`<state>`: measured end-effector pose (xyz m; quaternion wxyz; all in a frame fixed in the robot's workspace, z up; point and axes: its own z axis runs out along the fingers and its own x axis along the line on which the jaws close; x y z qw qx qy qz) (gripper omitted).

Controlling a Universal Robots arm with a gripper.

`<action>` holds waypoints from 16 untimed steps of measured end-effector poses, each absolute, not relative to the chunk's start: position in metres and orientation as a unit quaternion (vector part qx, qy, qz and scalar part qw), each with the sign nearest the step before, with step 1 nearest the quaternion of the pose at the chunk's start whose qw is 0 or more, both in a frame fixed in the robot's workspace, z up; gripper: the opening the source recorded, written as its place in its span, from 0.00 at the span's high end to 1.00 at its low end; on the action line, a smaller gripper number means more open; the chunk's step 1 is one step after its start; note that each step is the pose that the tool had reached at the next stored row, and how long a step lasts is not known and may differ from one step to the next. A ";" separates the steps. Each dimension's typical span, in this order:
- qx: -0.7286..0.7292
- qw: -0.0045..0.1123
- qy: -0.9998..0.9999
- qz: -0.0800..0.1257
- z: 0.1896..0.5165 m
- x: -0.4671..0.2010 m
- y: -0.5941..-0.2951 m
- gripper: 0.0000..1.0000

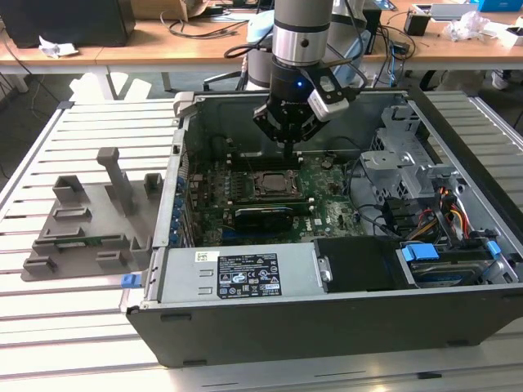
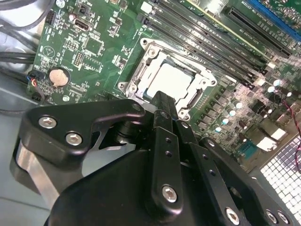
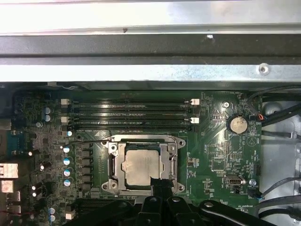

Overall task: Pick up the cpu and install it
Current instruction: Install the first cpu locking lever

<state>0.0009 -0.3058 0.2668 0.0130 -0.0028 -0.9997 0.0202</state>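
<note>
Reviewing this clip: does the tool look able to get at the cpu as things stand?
Probably yes. The cpu sits in the motherboard socket with its metal top bare, the case is open above it, and the tool hangs just over the socket's edge with nothing between them.

Slatted metal workbench [image 1: 82, 343], wooden desk [image 1: 147, 37] behind, tangled cables [image 1: 204, 31]

The cpu [image 3: 140, 165] lies flat inside the socket [image 3: 175, 162] on the green motherboard [image 3: 211, 155], its silver top plate framed all round by the socket's metal frame. The black gripper [image 3: 160, 184] hangs just over the socket's edge, at one corner of the cpu. Four memory slots [image 3: 131, 113] run between the socket and the grey case wall [image 3: 141, 70]. A coin cell battery [image 3: 236, 124] sits near black cables [image 3: 277, 110].
</note>
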 end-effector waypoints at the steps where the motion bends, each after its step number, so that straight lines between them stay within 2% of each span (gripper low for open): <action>1: 0.002 0.013 -1.000 0.020 0.267 0.001 -0.306 0.89; 16: 0.082 0.011 -0.996 0.020 0.267 0.001 -0.306 0.89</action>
